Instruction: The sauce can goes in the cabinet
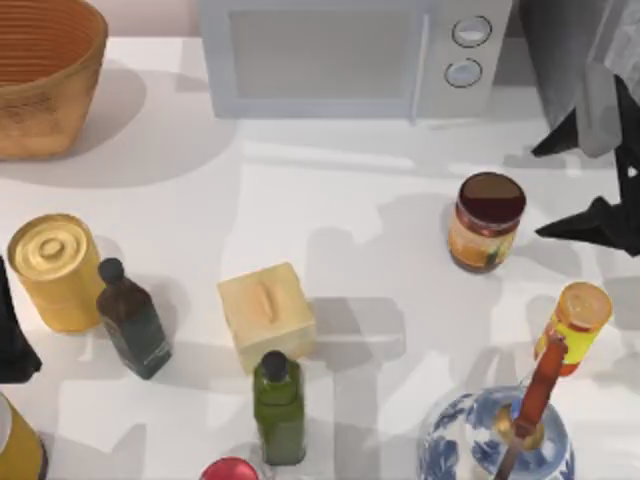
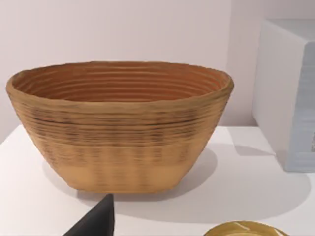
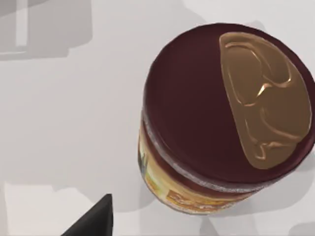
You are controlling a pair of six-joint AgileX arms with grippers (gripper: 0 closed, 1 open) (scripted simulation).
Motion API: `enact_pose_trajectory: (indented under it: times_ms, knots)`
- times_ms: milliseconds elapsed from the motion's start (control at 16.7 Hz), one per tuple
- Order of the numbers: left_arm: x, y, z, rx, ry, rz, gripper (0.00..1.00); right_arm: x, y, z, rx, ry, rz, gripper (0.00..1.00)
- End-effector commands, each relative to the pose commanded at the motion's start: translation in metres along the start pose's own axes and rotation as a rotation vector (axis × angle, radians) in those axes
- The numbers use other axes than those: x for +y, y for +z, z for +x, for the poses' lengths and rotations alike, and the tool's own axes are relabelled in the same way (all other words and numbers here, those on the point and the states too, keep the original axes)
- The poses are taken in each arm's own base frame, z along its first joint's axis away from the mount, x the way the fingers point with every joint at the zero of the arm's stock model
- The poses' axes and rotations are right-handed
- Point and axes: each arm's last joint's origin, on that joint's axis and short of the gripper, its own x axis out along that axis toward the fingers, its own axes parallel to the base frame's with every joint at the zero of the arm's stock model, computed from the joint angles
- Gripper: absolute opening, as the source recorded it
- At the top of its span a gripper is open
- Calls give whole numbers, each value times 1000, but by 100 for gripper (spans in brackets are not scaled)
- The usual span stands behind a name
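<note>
The sauce can point(image 1: 487, 222) stands upright on the white table at the right, with a maroon top and an orange label. In the right wrist view the sauce can point(image 3: 221, 123) is seen from above, with one dark fingertip point(image 3: 93, 221) beside it. My right gripper point(image 1: 536, 194) is open just right of the can, its tips pointing at it and not touching it. A corner of the dark grey cabinet point(image 1: 545, 35) shows at the back right. My left gripper point(image 1: 12, 340) is parked at the left edge, and its fingertip point(image 2: 96, 221) points at the basket.
A white microwave point(image 1: 340, 55) stands at the back and a woven basket point(image 1: 45, 75) at the back left. Nearer are a yellow can point(image 1: 55, 268), a dark bottle point(image 1: 130, 320), a cream block point(image 1: 265, 313), a green bottle point(image 1: 278, 405), an orange-capped bottle point(image 1: 572, 325) and a blue-white vase point(image 1: 450, 445).
</note>
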Motion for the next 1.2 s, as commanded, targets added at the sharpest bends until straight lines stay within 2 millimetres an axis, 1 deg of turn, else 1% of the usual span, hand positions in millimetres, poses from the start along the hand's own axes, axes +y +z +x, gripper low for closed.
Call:
enact_pose_trajectory:
  times_ms: [180,300,660,960,1080,1200]
  knots:
    - [0,0,0,0,0,0,100,-13,-18,28,-56,99,-10,100]
    - [0,0,0,0,0,0,100,-17,-24,39,-81,133,-18,100]
    - [0,0,0,0,0,0,100,-17,-26,40,-85,136,-17,100]
    - [0,0,0,0,0,0,100,-14,-33,71,-87,139,-20,100]
    - [0,0,0,0,0,0,100,-12,-31,84,-87,139,-20,100]
    - [0,0,0,0,0,0,100,-11,-25,95,-86,139,-19,100]
